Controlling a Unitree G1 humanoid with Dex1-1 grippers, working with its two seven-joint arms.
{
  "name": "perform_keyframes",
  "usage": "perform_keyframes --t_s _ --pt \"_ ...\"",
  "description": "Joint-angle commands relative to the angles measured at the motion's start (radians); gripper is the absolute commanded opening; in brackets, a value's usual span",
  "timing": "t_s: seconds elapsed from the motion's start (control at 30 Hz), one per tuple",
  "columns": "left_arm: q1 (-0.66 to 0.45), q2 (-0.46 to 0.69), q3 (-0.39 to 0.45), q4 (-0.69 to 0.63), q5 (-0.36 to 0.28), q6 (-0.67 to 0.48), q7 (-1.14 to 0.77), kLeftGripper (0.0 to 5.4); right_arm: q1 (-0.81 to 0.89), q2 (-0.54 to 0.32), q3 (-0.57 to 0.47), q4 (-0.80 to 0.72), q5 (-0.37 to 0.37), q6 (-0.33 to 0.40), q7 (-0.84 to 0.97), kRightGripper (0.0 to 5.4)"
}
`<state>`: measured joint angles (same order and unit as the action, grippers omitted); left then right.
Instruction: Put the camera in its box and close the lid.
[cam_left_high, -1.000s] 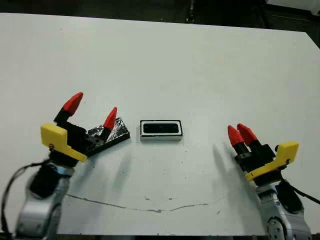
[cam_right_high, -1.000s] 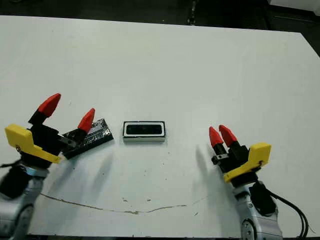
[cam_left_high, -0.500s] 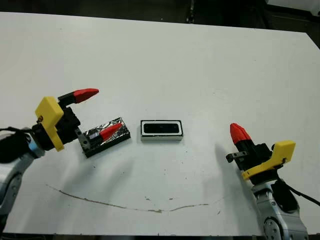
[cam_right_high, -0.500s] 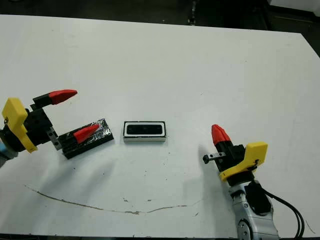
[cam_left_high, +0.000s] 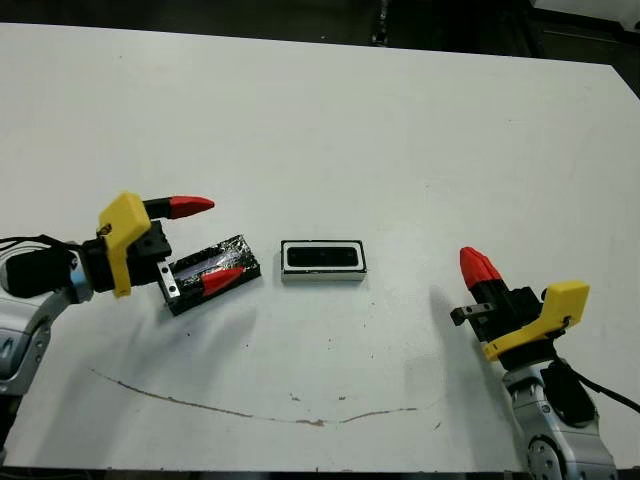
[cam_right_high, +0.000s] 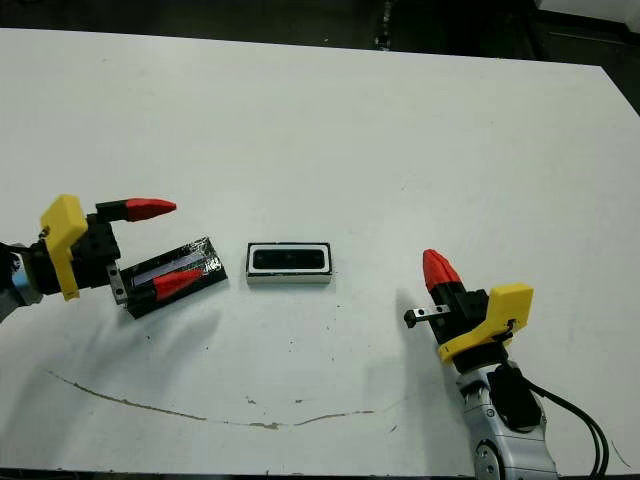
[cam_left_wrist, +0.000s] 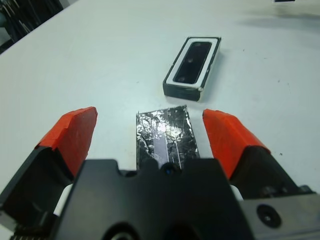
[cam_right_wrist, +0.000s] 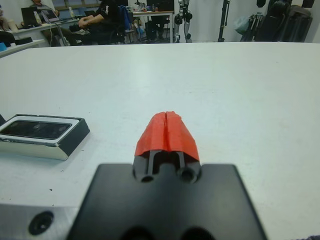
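Red-tipped fingers (cam_left_high: 219, 281), yellow brackets, black hand bodies, grey arms

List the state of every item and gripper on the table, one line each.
camera: lying inside the box, glossy face up.
box: open, lid not on it.
lid: flat on the table to the robot's left of the box, apart from it.
left gripper: open, one finger on each side of the lid.
right gripper: shut, empty, clear of the box.

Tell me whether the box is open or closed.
Open. The box shows the camera lying inside its white rim, and the lid lies apart on the table.
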<state>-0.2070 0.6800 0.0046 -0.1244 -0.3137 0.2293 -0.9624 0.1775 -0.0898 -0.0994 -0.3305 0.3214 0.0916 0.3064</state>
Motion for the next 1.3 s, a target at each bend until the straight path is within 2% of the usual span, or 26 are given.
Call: perform_keyframes --t_s 0.03,0.17,0.37,0.57,0.8,0.87,1.0,1.1,1.3 --pt "-0.009 0.013 -0.016 0.021 0.015 0.013 -0.009 5.4 0.016 -0.018 -0.003 -0.002 0.006 0.017 0.001 0.01" --pt "-0.008 0.017 -0.03 0.039 0.038 0.003 -0.011 5.4 0.016 -0.02 -0.003 -0.001 0.003 0.014 0.002 0.01" --pt "0.0 0.047 -0.061 -0.006 0.153 -0.003 0.03 5.4 0.017 -0.015 -0.003 -0.003 0.015 0.019 0.001 0.01" --pt "-0.006 0.06 -0.077 -0.008 0.192 -0.005 0.028 5.4 0.019 -0.021 -0.001 -0.004 0.015 0.014 0.009 0.01" --pt "-0.015 0.044 -0.074 0.07 0.181 -0.073 0.0 5.4 0.019 -0.016 -0.002 -0.006 0.026 0.026 0.006 0.01" --pt "-0.017 0.045 -0.075 0.085 0.179 -0.062 -0.002 5.4 0.019 -0.018 -0.002 -0.008 0.021 0.031 0.002 0.01" --pt "-0.027 0.05 -0.075 0.094 0.146 0.039 -0.012 5.4 0.02 -0.018 -0.001 -0.01 0.021 0.03 0.002 0.01" --pt "-0.03 0.051 -0.074 0.101 0.143 0.042 -0.015 5.4 0.02 -0.018 0.0 -0.01 0.016 0.029 -0.001 0.01" --pt "-0.022 0.032 -0.064 0.129 0.139 0.016 0.001 4.64 0.021 -0.019 0.0 -0.016 0.021 0.04 -0.003 0.0"
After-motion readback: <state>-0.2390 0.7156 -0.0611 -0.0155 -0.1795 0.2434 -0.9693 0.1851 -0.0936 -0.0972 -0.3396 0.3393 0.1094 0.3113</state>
